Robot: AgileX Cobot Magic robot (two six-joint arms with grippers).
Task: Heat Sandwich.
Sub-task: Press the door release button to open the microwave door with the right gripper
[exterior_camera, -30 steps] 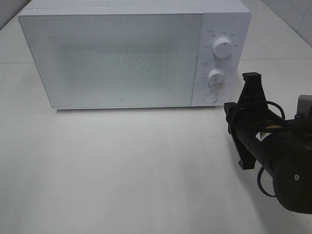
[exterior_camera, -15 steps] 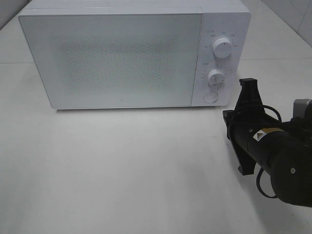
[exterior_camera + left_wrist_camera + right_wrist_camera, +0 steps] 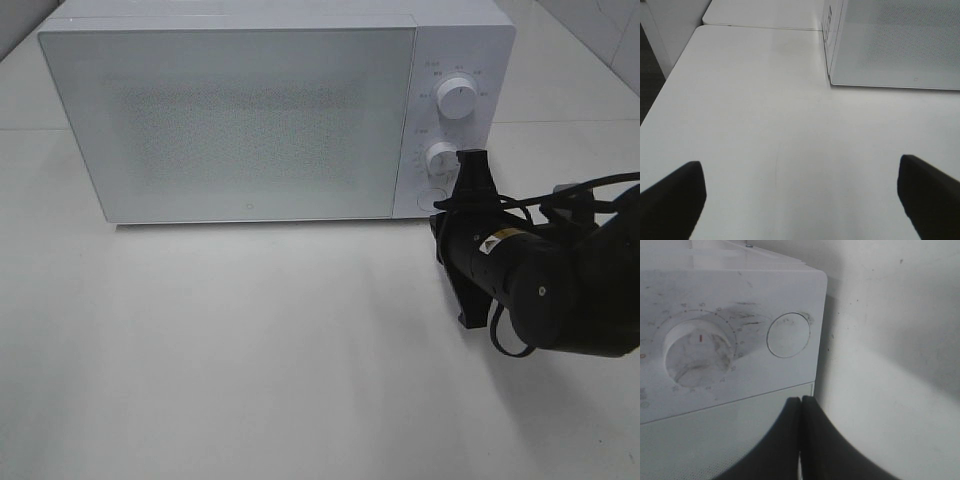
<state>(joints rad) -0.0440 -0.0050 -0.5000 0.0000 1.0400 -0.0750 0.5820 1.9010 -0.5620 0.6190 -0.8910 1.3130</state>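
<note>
The sandwich is out of view. The white microwave [image 3: 230,110] stands at the back of the table with its door closed. My right gripper [image 3: 441,224] is shut and empty, turned on its side, its tips just in front of the round button [image 3: 430,198] at the bottom of the control panel. In the right wrist view the shut fingers [image 3: 812,440] point at the panel just below that button [image 3: 788,335] and beside the lower dial [image 3: 697,352]. My left gripper [image 3: 800,200] is open and empty over bare table, left of the microwave's front corner [image 3: 832,80].
The control panel also carries an upper dial [image 3: 457,100]. The white table [image 3: 250,350] stretches in front of the microwave. In the left wrist view the table's left edge [image 3: 665,95] drops to a dark floor.
My right arm has moved left and toward the microwave, bringing the shut gripper from the table's right side up to the control panel's bottom button.
</note>
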